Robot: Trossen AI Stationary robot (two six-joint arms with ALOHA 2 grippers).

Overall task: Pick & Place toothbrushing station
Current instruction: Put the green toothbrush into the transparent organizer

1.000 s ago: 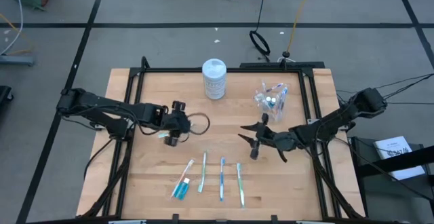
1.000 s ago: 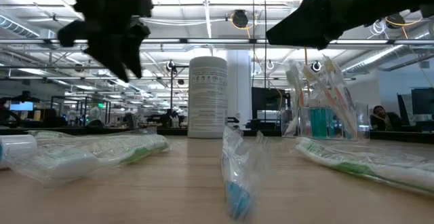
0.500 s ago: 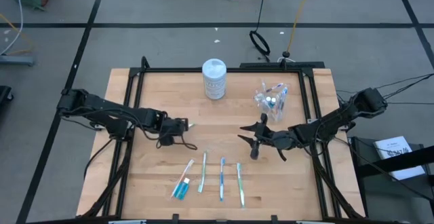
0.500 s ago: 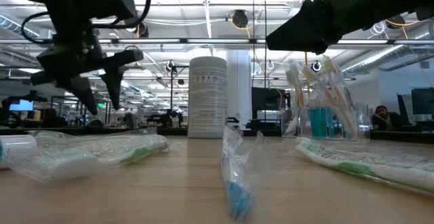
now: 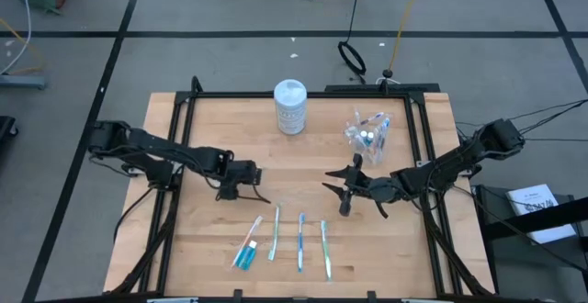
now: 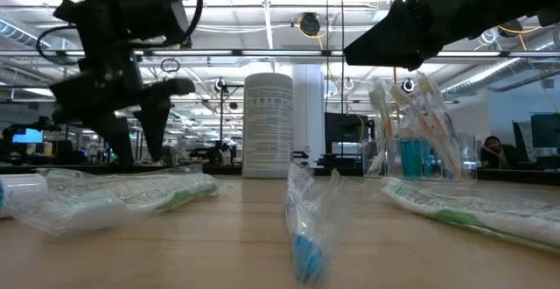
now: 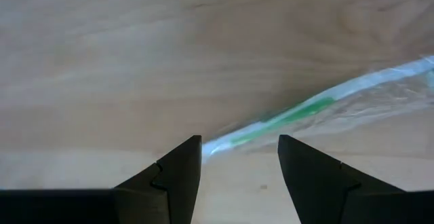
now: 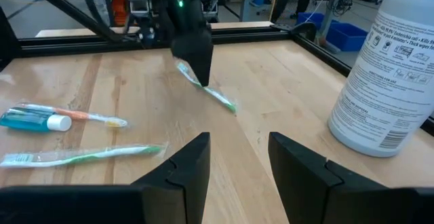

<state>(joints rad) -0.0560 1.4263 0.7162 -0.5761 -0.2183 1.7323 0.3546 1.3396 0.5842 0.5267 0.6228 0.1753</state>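
**Left of table centre: left gripper down over a wrapped green brush**

Left of the table's [image 5: 184,239] middle, I now have the left gripper [image 5: 244,190] low and pointing down. A second ago it sat higher and a touch farther from the left edge, turned sideways; since then it has swung down and crept toward the near edge. Its fingers stand apart with nothing between them. Directly under them, in the left wrist view, lies a green-and-white toothbrush [image 7: 298,112] in clear wrap, flat on the wood and running diagonally past the finger gap (not yet straddled, as far as I can judge).

I read this as the approach to a pick, grasp not yet made.

The right gripper [image 5: 351,191] hangs right of centre, unmoved over the last second, fingers apart, empty.

Elsewhere: the clear cup [image 5: 367,134] near the far right corner already holds several brushes. Four more toothbrushes [image 5: 299,240] and a teal toothpaste tube [image 5: 245,254] lie in a row by the near edge. The white canister [image 5: 290,106] stands at the far edge, middle.

So the station is partly filled; loose items remain.
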